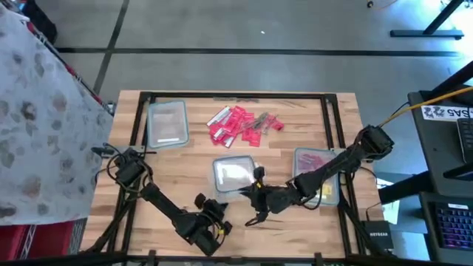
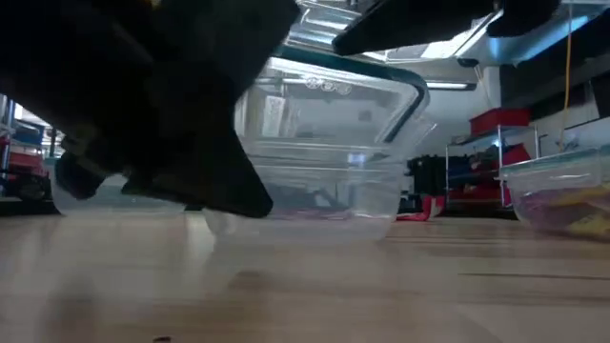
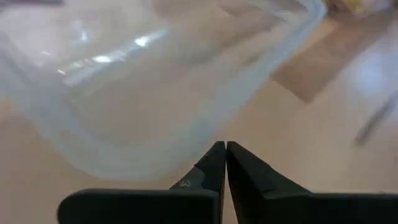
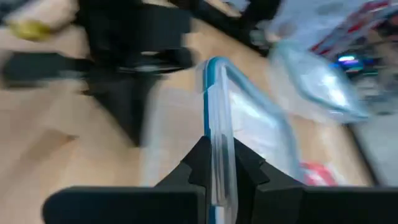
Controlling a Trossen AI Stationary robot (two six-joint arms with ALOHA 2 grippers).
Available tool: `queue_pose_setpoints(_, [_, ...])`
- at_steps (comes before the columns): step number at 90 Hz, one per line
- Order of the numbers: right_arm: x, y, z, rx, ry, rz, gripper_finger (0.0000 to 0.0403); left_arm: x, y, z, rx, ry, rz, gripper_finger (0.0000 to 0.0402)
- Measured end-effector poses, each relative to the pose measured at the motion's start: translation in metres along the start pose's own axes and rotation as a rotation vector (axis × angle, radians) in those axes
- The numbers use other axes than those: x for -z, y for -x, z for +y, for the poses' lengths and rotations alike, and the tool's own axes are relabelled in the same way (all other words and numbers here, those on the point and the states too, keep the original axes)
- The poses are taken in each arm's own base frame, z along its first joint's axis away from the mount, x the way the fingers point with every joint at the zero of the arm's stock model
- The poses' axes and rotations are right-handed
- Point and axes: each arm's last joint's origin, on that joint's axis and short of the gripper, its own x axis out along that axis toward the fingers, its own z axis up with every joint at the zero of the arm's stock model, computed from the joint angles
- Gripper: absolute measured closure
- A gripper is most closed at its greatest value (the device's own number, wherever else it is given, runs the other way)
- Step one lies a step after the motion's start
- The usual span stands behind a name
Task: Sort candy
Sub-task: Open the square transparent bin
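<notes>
While the candy (image 1: 242, 124) sits heaped at twelve o'clock on the table (image 1: 295, 214), untouched, we've got the right gripper (image 4: 219, 163) pinching the blue-trimmed rim of the middle tub (image 1: 235, 176) at table centre. The left gripper (image 3: 225, 163) waits at six o'clock with its fingers pressed together, holding nothing, nose toward that same tub. If we're shifting the tub, we'd keep the pull low and slow, because a thin rim could slip from the pinch, and steer clear of the left arm. A second tub (image 1: 319, 175) at three o'clock carries some pink and yellow pieces; a third tub (image 1: 168, 123) waits at ten. The middle tub looks empty, and the low view is mostly blocked by a dark arm.
</notes>
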Motion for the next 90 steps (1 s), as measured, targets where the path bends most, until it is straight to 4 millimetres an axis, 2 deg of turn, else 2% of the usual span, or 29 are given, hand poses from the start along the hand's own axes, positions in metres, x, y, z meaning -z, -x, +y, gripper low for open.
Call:
queue_pose_setpoints(25, [-0.017, 0.002, -0.018, 0.350, 0.206, 0.080, 0.0393, 0.009, 0.014, -0.003, 0.041, 0.019, 0.015, 0.0402])
queue_pose_setpoints(39, [-0.019, 0.007, -0.031, 0.565, 0.432, 0.246, 0.0393, 0.009, 0.014, -0.003, 0.041, 0.018, 0.014, 0.0402])
queue_pose_setpoints(49, [-0.016, 0.018, -0.044, 0.605, 0.524, 0.331, 0.0393, 0.009, 0.014, -0.003, 0.040, 0.006, 0.013, 0.0402])
queue_pose_setpoints(59, [-0.008, 0.044, -0.049, 0.642, 0.560, 0.381, 0.0393, 0.009, 0.014, -0.003, 0.041, -0.004, 0.013, 0.0402])
queue_pose_setpoints(73, [0.007, 0.100, -0.047, 0.659, 0.583, 0.325, 0.0399, 0.009, 0.014, -0.003, 0.042, -0.010, 0.013, 0.0402])
queue_pose_setpoints(78, [0.010, 0.120, -0.043, 0.574, 0.552, 0.266, 0.0399, 0.009, 0.014, -0.003, 0.041, -0.011, 0.010, 0.0402])
queue_pose_setpoints(90, [0.022, 0.157, -0.029, 0.242, 0.433, 0.222, 0.0400, 0.008, 0.013, -0.003, 0.038, -0.009, -0.006, 0.0402])
